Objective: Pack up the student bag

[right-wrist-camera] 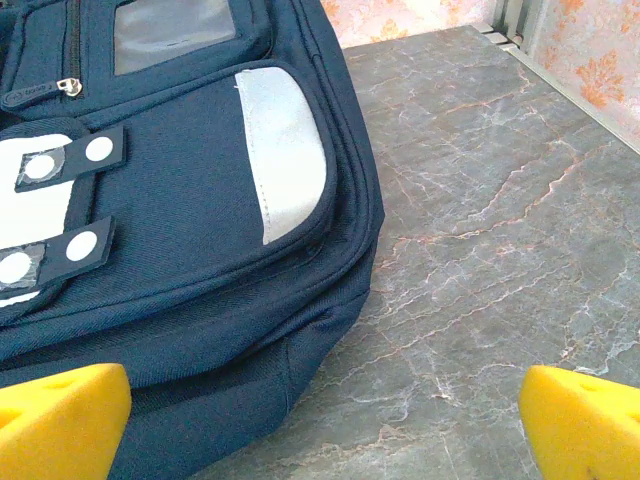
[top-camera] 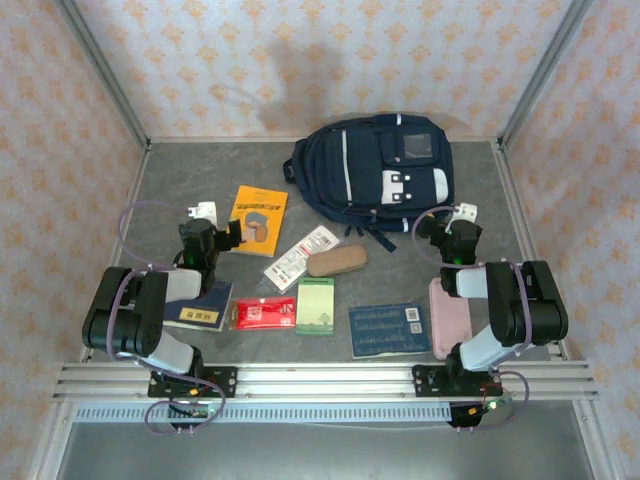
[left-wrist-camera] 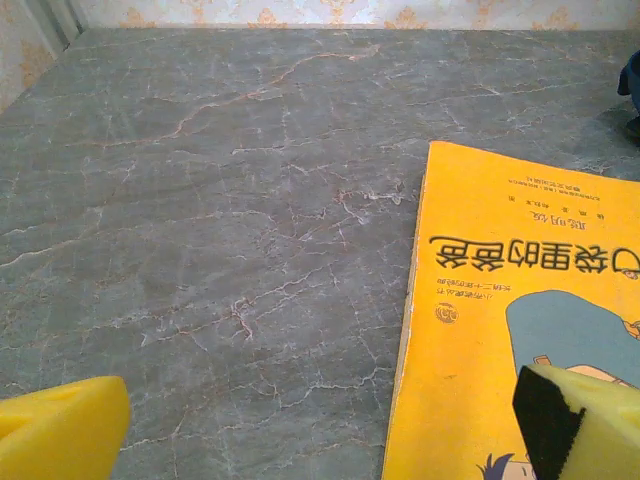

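1. A yellow book (left-wrist-camera: 520, 300) lies flat on the grey marbled counter (left-wrist-camera: 220, 200), just right of the left pincer (left-wrist-camera: 320, 428).
2. Further right of it lie a white-and-red packet (top-camera: 301, 255) and, just beside that, a brown pouch (top-camera: 336, 261).
3. Nearer the arm bases than the left pincer, a dark booklet (top-camera: 200, 308), a red packet (top-camera: 265, 313) and a green notepad (top-camera: 316, 305) lie in a row.
4. Nearer the arm bases than the right pincer (right-wrist-camera: 320, 425) lie a blue book (top-camera: 390, 330) and a pink case (top-camera: 449, 310).

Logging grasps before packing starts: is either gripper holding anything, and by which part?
Nothing is held. The left gripper is open at the edge of the yellow book; the right gripper is open beside a corner of the student bag.
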`<state>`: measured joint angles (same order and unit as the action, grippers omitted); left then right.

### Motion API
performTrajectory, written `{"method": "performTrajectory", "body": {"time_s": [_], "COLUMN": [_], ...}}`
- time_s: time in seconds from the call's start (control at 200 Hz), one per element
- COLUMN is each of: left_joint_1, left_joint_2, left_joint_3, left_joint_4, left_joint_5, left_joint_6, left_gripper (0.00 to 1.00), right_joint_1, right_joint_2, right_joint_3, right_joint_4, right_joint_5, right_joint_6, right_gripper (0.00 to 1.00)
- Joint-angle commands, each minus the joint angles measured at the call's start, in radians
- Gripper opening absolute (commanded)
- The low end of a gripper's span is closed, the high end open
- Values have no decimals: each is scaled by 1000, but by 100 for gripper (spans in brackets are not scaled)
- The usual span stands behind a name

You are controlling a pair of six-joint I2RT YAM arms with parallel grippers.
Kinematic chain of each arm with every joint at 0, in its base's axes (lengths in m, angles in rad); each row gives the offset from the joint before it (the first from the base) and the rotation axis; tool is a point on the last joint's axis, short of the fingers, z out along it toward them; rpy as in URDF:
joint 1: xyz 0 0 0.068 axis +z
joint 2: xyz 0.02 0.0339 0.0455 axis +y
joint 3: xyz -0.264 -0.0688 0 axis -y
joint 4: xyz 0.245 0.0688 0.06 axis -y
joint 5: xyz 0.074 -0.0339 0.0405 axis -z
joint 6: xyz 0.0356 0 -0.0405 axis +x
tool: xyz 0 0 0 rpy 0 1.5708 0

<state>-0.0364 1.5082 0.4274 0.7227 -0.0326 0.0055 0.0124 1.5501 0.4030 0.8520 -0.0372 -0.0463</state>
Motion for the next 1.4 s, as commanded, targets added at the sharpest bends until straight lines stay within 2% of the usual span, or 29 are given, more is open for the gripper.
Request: {"method": "performTrajectory", "body": {"time_s": [0.0,0.746,0.811,0.876,1.021,1.136,1.196,1.301,1.396], "left_joint_1": [7,6,-5,-41,-154,-216,-264,-336,-468], "left_joint_2": [-14,-19,-89,-159,-331,-477,-536,-585,-531], "left_joint_3": [14,11,77,181,269,340,376,499,661], "left_joint_4": [-11,1,-187,-392,-474,-607,-686,-959,-1243], "left_joint_5": [7,3,-11,-45,-100,-69,-111,-148,-188], "left_joint_6": [13,17,30,74,106,-8,-100,-274,-291], "left_gripper": [100,100,100,100,100,100,100,100,100], "right_joint_1": [-1,0,16,61,171,317,387,503,590], "right_joint_2": [-8,-25,-123,-242,-436,-525,-570,-629,-594], "right_joint_3": [-6,-7,23,84,242,386,434,537,708], "right_joint_4": [9,6,-137,-336,-669,-923,-995,-1148,-1372], "right_joint_5": [7,-12,-63,-15,2,20,0,37,75], "right_joint_6": [-11,-22,-58,-73,-34,-10,3,37,48], "right_gripper": [99,99,99,99,99,99,99,99,99]}}
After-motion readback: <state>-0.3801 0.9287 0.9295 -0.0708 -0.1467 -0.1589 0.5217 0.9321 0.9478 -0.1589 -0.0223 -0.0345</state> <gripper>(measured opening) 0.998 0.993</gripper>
